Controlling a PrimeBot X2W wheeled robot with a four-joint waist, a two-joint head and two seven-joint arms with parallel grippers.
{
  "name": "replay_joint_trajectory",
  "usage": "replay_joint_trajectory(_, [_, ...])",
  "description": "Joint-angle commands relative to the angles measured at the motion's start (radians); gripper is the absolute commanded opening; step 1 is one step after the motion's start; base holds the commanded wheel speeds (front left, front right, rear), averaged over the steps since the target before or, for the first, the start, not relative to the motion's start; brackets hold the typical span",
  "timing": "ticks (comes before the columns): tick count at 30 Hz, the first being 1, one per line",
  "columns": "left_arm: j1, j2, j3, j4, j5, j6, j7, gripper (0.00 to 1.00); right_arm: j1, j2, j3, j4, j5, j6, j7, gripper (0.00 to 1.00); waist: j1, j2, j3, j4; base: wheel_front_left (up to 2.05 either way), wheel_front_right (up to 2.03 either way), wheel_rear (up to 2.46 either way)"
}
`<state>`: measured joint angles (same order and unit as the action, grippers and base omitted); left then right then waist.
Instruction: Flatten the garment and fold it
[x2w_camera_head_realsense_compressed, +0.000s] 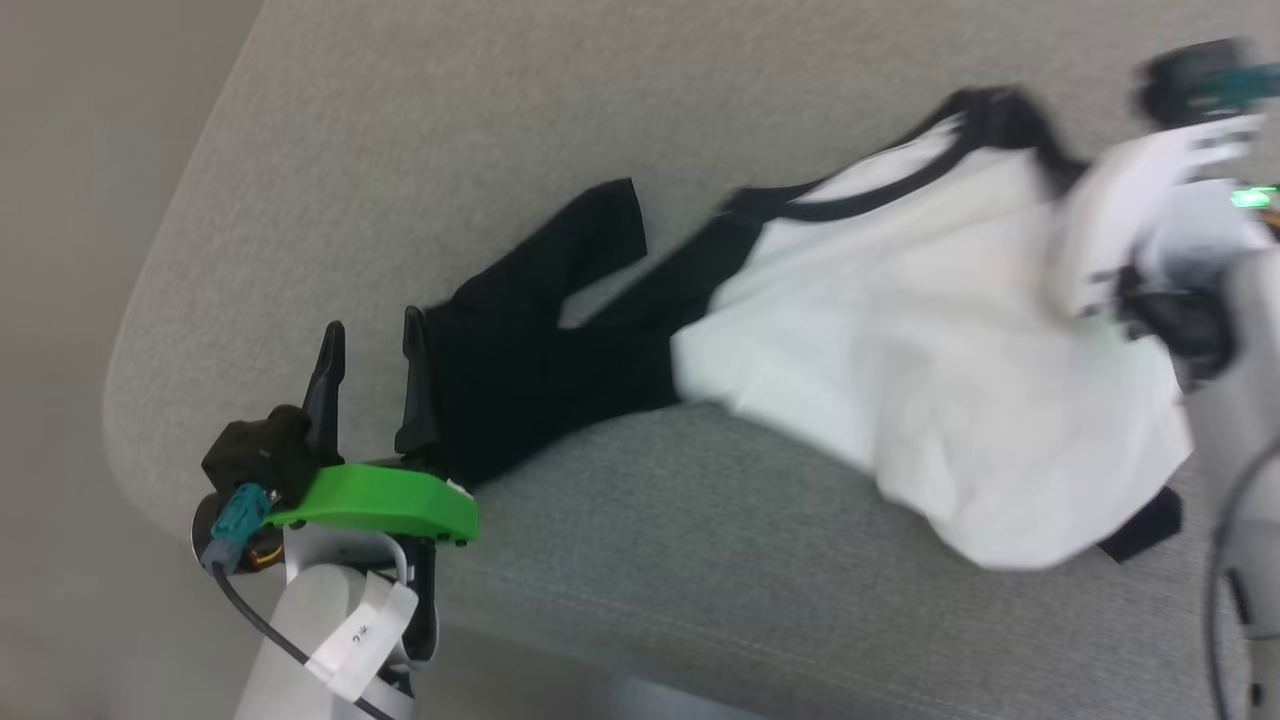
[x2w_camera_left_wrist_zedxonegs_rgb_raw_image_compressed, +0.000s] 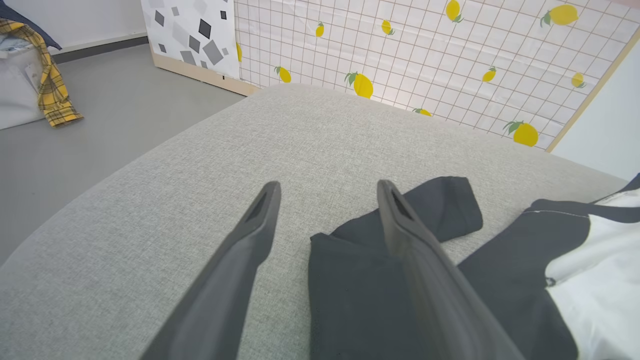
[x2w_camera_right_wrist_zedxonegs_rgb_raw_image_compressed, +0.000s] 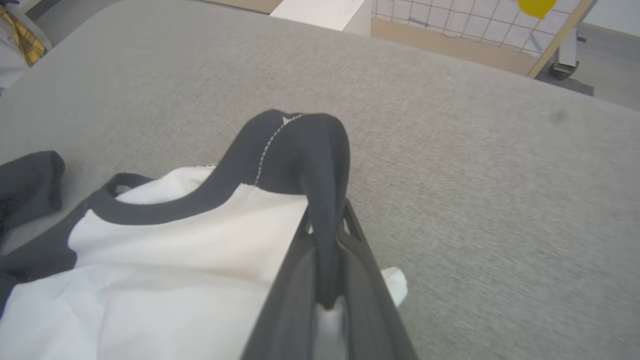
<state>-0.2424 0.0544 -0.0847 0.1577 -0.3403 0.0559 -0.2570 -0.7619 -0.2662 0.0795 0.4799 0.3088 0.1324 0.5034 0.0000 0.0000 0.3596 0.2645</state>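
Note:
The garment (x2w_camera_head_realsense_compressed: 900, 330) lies crumpled across a grey upholstered surface (x2w_camera_head_realsense_compressed: 420, 150), its white body to the right and black sleeve panels (x2w_camera_head_realsense_compressed: 530, 340) spread to the left. My left gripper (x2w_camera_head_realsense_compressed: 372, 335) stands open at the sleeve's left edge. In the left wrist view its right finger (x2w_camera_left_wrist_zedxonegs_rgb_raw_image_compressed: 400, 225) lies over the black cloth (x2w_camera_left_wrist_zedxonegs_rgb_raw_image_compressed: 350, 285) and the other over bare cushion. My right gripper (x2w_camera_right_wrist_zedxonegs_rgb_raw_image_compressed: 327, 220) is shut on a raised fold of black fabric (x2w_camera_right_wrist_zedxonegs_rgb_raw_image_compressed: 300, 150) next to the black-trimmed neck opening (x2w_camera_right_wrist_zedxonegs_rgb_raw_image_compressed: 150, 205). The right arm (x2w_camera_head_realsense_compressed: 1140, 220) looks blurred in the head view.
The cushion's rounded corner (x2w_camera_head_realsense_compressed: 140, 400) drops to grey floor (x2w_camera_head_realsense_compressed: 60, 250) on the left. Beyond the far edge stand a lemon-print grid panel (x2w_camera_left_wrist_zedxonegs_rgb_raw_image_compressed: 425, 55) and a geometric-print board (x2w_camera_left_wrist_zedxonegs_rgb_raw_image_compressed: 190, 35). A yellow plaid cloth (x2w_camera_left_wrist_zedxonegs_rgb_raw_image_compressed: 50, 85) hangs at the far left.

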Motion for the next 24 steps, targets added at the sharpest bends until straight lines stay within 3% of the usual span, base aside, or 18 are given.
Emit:
replay_joint_trajectory(1, [0.007, -0.004, 0.005, 0.006, 0.009, -0.007, -0.005, 1.00, 0.029, -0.020, -0.041, -0.023, -0.002, -0.002, -0.017, 0.00, 0.0000, 0.0000, -0.069, -0.067, 0.00, 0.00, 0.00])
replay_joint_trajectory(6, [0.032, -0.004, 0.018, 0.022, 0.011, -0.018, -0.005, 1.00, 0.200, -0.021, -0.216, -0.107, -0.040, -0.002, 0.025, 0.00, 0.0000, 0.0000, -0.114, -0.111, 0.00, 0.00, 0.00])
replay_joint_trajectory(11, [0.040, -0.004, 0.017, 0.039, -0.001, -0.023, -0.005, 1.00, 0.395, 0.055, -0.289, -0.152, -0.045, -0.002, 0.110, 0.00, 0.0000, 0.0000, -0.139, -0.132, 0.00, 0.00, 0.00])
replay_joint_trajectory(14, [0.046, -0.004, 0.018, 0.051, -0.001, -0.026, -0.005, 1.00, 0.440, 0.101, -0.309, -0.197, -0.033, -0.002, 0.084, 0.00, 0.0000, 0.0000, -0.151, -0.144, 0.00, 0.00, 0.00])
replay_joint_trajectory(15, [0.049, -0.004, 0.019, 0.057, 0.000, -0.028, -0.005, 1.00, 0.447, 0.115, -0.320, -0.219, -0.029, -0.002, 0.052, 1.00, 0.0000, 0.0000, -0.157, -0.150, 0.00, 0.00, 0.00])
replay_joint_trajectory(24, [0.047, 0.002, -0.008, 0.109, -0.005, -0.056, 0.024, 1.00, 0.526, 0.183, -0.472, -0.403, 0.041, -0.002, -0.186, 1.00, 0.0000, 0.0000, -0.204, -0.187, 0.00, 0.00, 0.00])
